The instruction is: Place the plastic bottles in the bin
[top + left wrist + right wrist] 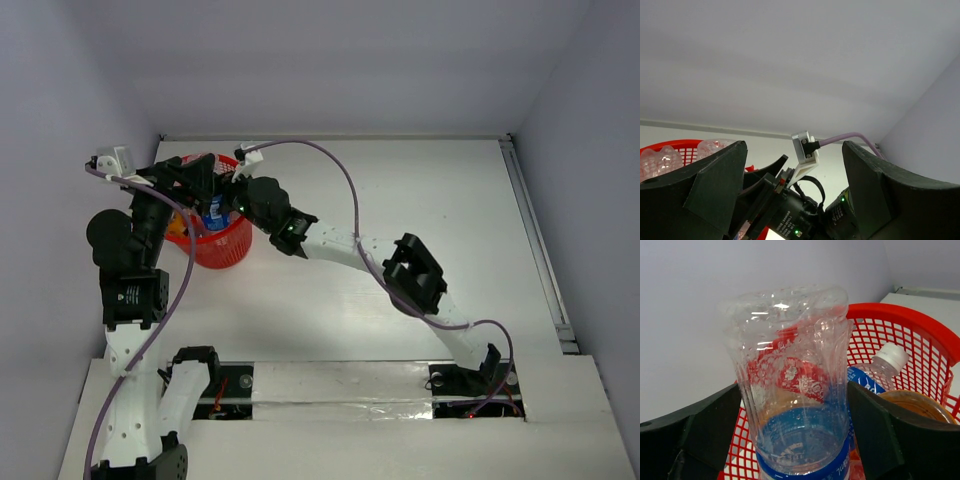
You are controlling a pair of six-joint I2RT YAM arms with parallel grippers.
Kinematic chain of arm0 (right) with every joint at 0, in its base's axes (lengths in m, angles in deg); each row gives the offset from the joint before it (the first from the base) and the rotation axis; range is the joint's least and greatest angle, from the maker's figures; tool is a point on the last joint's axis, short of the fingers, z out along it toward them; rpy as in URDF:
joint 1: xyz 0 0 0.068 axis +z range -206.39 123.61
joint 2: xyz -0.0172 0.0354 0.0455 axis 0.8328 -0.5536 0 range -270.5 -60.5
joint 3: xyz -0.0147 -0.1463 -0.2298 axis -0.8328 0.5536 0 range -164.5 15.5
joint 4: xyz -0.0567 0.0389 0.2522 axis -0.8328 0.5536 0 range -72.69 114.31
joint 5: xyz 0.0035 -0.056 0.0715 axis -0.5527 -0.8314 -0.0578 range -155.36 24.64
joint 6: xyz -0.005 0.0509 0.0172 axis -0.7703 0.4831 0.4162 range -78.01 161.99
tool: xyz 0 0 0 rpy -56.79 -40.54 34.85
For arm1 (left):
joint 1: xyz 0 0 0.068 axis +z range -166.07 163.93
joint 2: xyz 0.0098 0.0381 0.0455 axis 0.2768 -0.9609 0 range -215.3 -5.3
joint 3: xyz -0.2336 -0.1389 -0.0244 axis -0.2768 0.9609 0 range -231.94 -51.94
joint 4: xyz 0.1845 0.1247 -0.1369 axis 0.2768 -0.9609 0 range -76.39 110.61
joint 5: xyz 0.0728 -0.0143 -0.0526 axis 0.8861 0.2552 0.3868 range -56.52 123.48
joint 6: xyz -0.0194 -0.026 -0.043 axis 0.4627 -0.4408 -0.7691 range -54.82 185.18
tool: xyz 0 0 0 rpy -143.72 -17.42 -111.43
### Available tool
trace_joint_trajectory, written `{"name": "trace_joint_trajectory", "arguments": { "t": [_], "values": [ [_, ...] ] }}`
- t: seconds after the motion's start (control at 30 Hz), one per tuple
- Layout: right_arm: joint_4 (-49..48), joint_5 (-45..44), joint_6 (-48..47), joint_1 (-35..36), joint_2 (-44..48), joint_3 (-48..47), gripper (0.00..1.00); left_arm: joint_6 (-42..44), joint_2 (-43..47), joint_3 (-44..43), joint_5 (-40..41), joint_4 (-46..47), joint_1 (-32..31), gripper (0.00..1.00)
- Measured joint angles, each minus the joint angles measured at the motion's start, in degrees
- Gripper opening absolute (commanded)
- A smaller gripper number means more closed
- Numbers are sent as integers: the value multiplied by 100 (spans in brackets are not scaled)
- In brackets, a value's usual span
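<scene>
The red mesh bin [232,250] stands at the far left of the table, with both grippers over it. In the right wrist view a clear bottle [790,365] with a blue label stands base-up between the fingers [705,430] of my right gripper [794,415], above the bin [910,325]. The fingers sit close against its sides; whether they still press it does not show. A blue-labelled bottle with a white cap [887,360] and an orange-filled one [912,405] lie inside. My left gripper [794,195] is open and holds nothing. It hangs beside the bin rim [675,146], facing the right wrist.
The right arm [400,270] stretches diagonally across the table from its base at the near right. A purple cable [340,175] arcs above it. White walls close in the table at the back and left, near the bin.
</scene>
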State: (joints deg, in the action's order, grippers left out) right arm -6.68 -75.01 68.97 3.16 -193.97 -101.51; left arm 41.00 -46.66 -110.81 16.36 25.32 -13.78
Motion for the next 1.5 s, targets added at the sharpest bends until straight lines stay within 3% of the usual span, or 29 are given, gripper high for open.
{"name": "trace_joint_trajectory", "arguments": {
  "t": [0.07,0.43,0.8,0.9,1.03,1.07,1.1,1.13,1.23,1.33,1.37,1.43,1.47,1.5],
  "values": [
    [17,44,-13,0,37,42,98,15,4,0,39,-7,0,74],
    [337,70,-68,13,544,125,100,55,42,0,118,-28,0,74],
    [101,-111,-111,15,1635,1344,96,170,109,0,262,-131,0,76],
    [-46,-173,-127,15,2124,2037,84,205,111,0,282,-140,0,77],
    [-354,-337,-205,15,3143,3320,42,229,116,0,262,-136,7,80],
    [-492,-382,-227,15,3491,3764,14,232,116,0,247,-122,7,83],
    [-544,-461,-243,15,3893,4216,4,232,116,2,203,-96,7,84],
    [-645,-570,-249,15,4299,4653,0,232,114,13,109,-55,7,85],
    [-800,-1025,-374,15,5681,5910,0,197,109,144,-306,254,7,97],
    [-824,-1602,-501,15,7228,7040,5,28,98,415,-898,754,7,99],
    [-756,-1847,-529,13,7777,7361,26,-59,90,516,-1097,938,7,99],
    [-584,-2308,-573,15,8760,7882,56,-256,52,743,-1484,1349,7,99],
    [-450,-2538,-608,15,9252,8091,78,-352,20,852,-1661,1545,7,99],
    [-310,-2813,-610,15,9739,8284,82,-433,-11,935,-1799,1700,7,99]
  ]
}}
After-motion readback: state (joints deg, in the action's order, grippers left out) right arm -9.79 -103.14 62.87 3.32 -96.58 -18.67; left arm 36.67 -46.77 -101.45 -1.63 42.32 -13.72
